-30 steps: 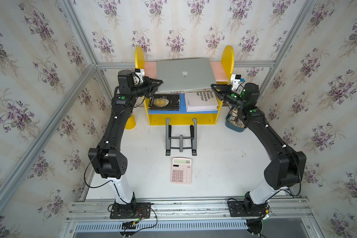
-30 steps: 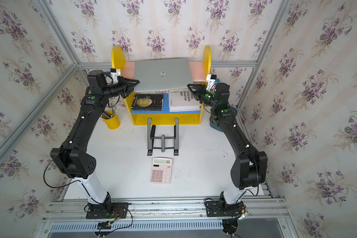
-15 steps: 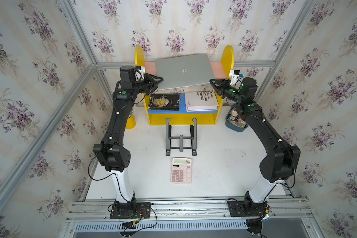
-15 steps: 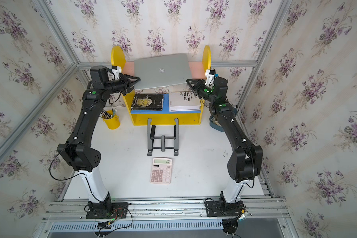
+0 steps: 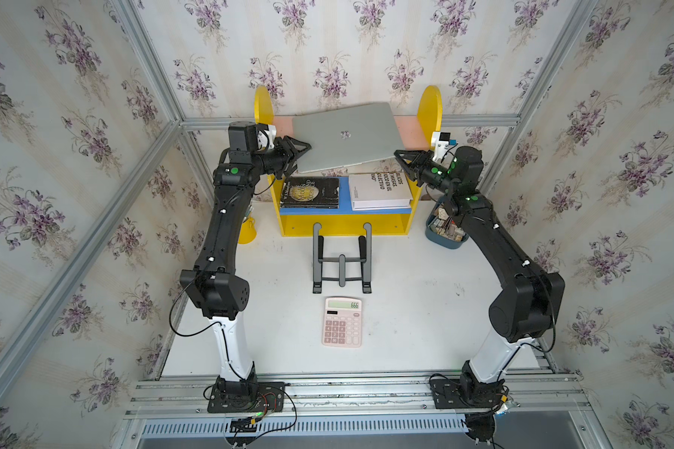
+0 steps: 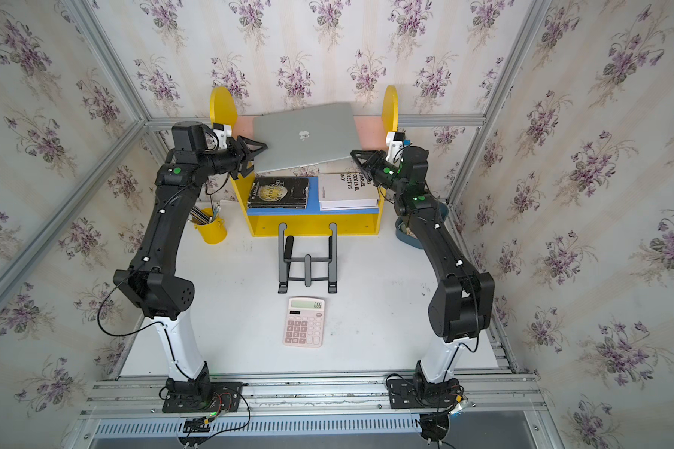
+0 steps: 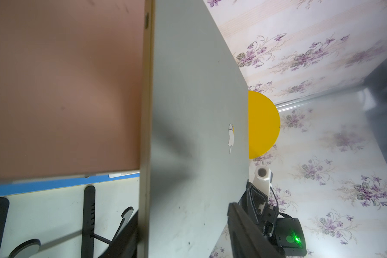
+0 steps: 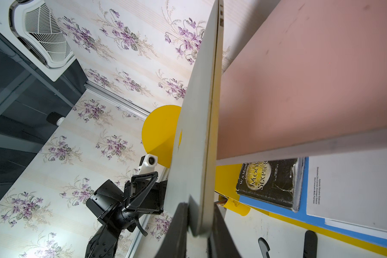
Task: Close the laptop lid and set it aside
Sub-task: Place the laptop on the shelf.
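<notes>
1. Right wrist view shows the right gripper (image 8: 199,225) clamped on the edge of the laptop (image 8: 197,138), one finger on the laptop lid (image 8: 188,156) and one on the underside; the lid lies shut against the base along the whole visible seam.
2. Both top views show the laptop (image 5: 345,138) tilted over the pink shelf top (image 5: 407,130) of the yellow bookshelf (image 5: 343,229), its far side resting there and its near edge overhanging towards the two grippers.
3. At the opposite corner, the left gripper (image 5: 298,155) has its jaws spread around the laptop's edge; whether a finger touches the metal, I cannot tell.
4. Judged from this, the closing is done and the setting aside is nearly so: the laptop needs to lie flat before the right gripper lets go.
5. To do it well, the right gripper lowers its side gently, then slides the laptop away from itself until most of the base sits on the shelf top.
6. The left gripper backs straight off, away from the edge, so no finger drags the corner.
7. The overhang is the risk: released early, the laptop could tip towards the white book (image 5: 380,190) beneath the right gripper.
</notes>
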Tool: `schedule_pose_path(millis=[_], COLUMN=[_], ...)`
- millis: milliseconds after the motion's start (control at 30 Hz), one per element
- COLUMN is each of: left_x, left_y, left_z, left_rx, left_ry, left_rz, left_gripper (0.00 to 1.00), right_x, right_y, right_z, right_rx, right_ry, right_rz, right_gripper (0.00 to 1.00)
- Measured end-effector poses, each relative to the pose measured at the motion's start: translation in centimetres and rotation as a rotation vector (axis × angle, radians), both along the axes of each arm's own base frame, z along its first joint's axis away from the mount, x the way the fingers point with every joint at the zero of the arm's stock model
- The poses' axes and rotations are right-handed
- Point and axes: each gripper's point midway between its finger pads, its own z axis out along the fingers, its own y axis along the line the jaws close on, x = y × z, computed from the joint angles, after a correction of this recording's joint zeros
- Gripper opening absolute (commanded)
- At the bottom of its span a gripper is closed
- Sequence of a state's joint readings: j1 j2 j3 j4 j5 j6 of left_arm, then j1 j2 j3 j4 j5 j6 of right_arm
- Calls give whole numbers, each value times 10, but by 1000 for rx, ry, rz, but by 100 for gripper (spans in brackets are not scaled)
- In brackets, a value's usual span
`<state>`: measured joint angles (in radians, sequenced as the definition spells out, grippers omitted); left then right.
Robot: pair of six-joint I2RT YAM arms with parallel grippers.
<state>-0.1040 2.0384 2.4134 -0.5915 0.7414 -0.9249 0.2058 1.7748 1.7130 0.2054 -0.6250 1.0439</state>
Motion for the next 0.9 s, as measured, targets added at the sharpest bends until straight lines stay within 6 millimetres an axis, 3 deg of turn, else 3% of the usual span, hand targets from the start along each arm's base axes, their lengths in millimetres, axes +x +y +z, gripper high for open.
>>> schedule_pose_path(millis=[267, 400, 667, 900], left_x=[1, 0, -10, -43], left_y=[10, 14, 20, 22], left_z=[11, 13, 16, 20], left_rx=[43, 58, 87, 103], left_ry=[-54, -72, -90, -104], left_rz=[26, 28, 29, 21], left_gripper=[72, 87, 86, 82], right_x=[9, 10, 11, 5], right_y=[-3, -4, -5, -6], right_z=[-5, -5, -2, -1], right_rx=[-5, -12, -31, -50], right_ry=[10, 2, -27, -47], right_rz=[-34, -43, -57, -57], right_gripper=[30, 38, 47, 48])
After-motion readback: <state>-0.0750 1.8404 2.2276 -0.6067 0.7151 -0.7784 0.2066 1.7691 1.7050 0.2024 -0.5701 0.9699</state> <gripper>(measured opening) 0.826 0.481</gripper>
